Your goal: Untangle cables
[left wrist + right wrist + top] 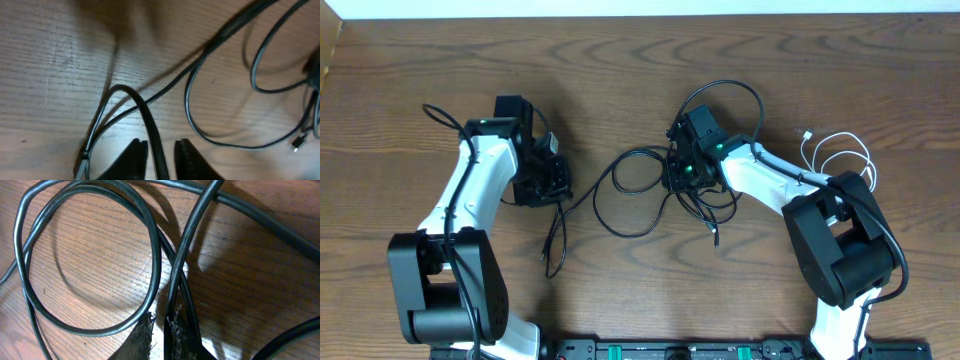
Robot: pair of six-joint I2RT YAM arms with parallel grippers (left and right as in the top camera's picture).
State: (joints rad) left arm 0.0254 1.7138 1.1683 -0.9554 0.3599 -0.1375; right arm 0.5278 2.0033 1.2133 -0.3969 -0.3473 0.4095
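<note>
Black cables (640, 195) are thin, glossy and looped over each other in a loose tangle. They lie mostly under and just beside the right gripper (682, 172), with one strand trailing over to the left gripper (555, 182). Right gripper is pinched on a black strand. Left fingers (137, 157) are partly open, with another strand running between them. White cable (840, 143) is coiled apart, back by the right arm. Brown wood-grain table (420, 60), with a white strip along the far edge.

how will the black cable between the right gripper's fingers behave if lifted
Probably floppy: the black cable lies in loose curved loops, so it should sag from the right gripper. Likely light, being thin. It crosses other loops, so lifting may drag them along.
</note>
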